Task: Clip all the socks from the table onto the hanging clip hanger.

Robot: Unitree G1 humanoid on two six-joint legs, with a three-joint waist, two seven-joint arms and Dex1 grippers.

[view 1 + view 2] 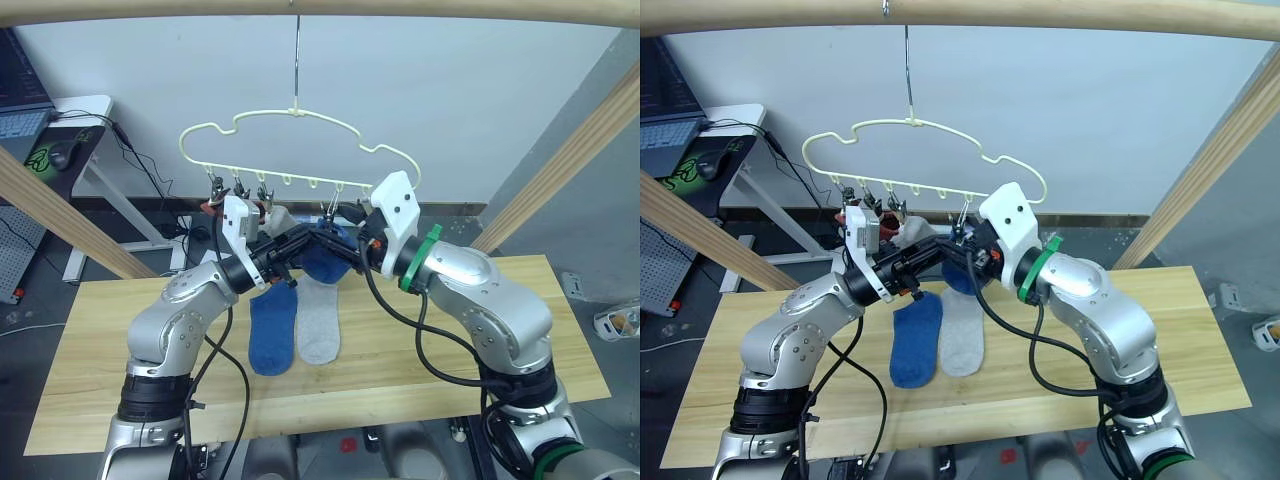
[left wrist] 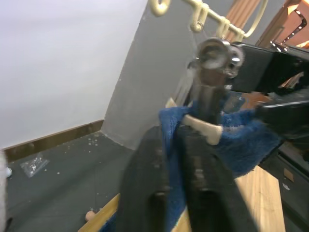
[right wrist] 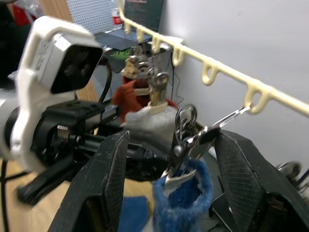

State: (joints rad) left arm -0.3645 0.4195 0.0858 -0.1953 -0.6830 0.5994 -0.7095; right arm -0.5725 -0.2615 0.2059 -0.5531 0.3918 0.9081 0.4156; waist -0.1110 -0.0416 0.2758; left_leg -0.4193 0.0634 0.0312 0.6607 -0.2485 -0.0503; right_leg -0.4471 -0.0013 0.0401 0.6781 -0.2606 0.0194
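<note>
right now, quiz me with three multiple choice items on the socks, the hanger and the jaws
1. Where do the blue sock and the grey sock lie?
A. flat, side by side on the table
B. on the floor
C. clipped to the clip hanger

2. What colour is the sock at the silver clip?
A. grey
B. blue
C. rust red

3. How do the right gripper's jaws stand?
A. shut on a sock
B. shut on nothing
C. open, either side of the clip

Answers: 1 A, both rest on the wood; 2 B, blue fabric hangs at that clip; 3 C, the right wrist view shows them apart.
</note>
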